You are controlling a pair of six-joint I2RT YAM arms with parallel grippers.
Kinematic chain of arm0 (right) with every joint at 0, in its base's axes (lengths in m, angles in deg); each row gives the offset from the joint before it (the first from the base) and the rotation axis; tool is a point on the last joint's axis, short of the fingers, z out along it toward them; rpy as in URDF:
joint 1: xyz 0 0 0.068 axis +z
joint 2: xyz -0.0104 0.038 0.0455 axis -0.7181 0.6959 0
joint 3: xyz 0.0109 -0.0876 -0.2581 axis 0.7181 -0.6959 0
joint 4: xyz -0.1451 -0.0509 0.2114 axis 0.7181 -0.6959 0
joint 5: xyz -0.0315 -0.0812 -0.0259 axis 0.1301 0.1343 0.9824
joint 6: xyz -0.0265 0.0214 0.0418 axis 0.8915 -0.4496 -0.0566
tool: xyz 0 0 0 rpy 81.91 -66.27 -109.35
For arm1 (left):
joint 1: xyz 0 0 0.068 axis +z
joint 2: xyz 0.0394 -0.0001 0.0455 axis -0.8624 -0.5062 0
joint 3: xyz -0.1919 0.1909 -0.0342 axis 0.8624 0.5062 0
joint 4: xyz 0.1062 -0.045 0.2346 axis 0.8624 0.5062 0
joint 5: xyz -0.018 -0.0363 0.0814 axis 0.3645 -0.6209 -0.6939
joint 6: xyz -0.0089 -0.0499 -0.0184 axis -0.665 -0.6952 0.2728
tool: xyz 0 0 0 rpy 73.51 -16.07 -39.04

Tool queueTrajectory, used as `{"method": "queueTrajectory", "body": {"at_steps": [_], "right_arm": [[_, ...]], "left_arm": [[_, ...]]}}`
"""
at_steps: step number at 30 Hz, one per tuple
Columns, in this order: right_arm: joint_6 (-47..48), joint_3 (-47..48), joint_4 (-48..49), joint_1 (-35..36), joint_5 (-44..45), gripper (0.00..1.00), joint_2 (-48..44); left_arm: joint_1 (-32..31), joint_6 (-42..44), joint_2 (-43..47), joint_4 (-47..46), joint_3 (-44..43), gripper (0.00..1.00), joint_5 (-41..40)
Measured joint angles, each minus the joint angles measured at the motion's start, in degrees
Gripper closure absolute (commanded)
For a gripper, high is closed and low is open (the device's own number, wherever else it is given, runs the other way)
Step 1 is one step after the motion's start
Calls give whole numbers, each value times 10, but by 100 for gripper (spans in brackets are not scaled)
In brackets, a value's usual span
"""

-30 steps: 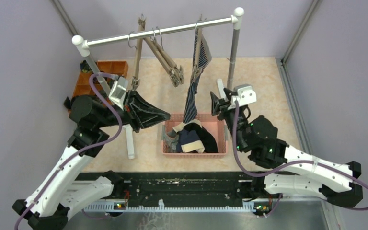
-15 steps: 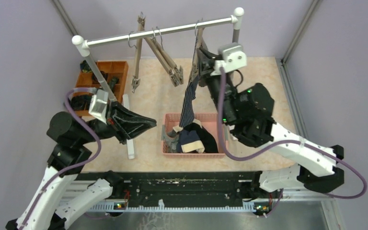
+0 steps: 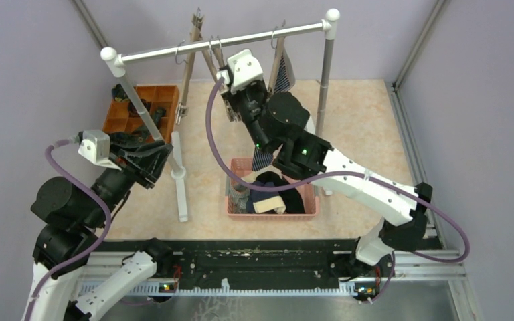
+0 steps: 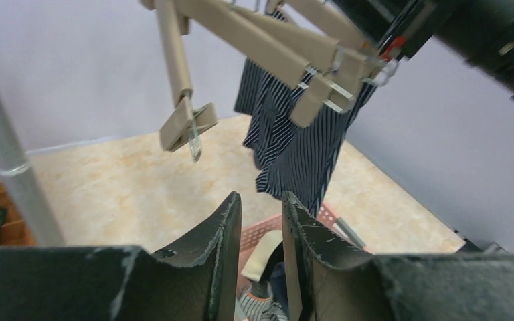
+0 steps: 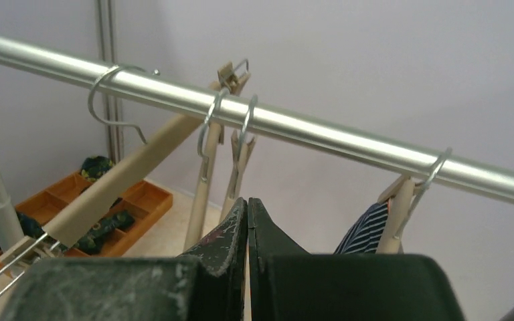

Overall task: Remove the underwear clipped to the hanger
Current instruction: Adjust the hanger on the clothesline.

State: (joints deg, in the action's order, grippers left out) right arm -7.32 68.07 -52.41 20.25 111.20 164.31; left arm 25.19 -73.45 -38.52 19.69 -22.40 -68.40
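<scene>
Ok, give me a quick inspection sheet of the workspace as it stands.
Surface: beige marbled table.
Job's things: striped underwear clipped to its hanger; other underwear in the pink basket.
Clutter: orange tray holding dark bundles.
Grippers: left gripper slightly open, empty; right gripper shut, empty, under the rail by bare hangers.
Cables: purple cable looping off each wrist.
Surroundings: lilac walls, nothing else seen.
</scene>
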Motion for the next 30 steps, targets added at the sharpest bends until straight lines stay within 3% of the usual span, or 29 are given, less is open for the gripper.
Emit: {"method": "queueTrajectory", "body": {"at_steps": [10, 17, 23, 30], "right_arm": [[-9, 182, -41, -50, -38, 100, 112], [-33, 167, -72, -58, -41, 100, 130], [-54, 82, -69, -58, -42, 100, 86], [-55, 89, -57, -58, -49, 100, 78]], "left_arm": [[0, 17, 21, 45, -2, 63, -71], [0, 18, 46, 56, -5, 62, -95], [0, 25, 41, 58, -6, 62, -98], [0, 27, 38, 58, -6, 62, -97]]}}
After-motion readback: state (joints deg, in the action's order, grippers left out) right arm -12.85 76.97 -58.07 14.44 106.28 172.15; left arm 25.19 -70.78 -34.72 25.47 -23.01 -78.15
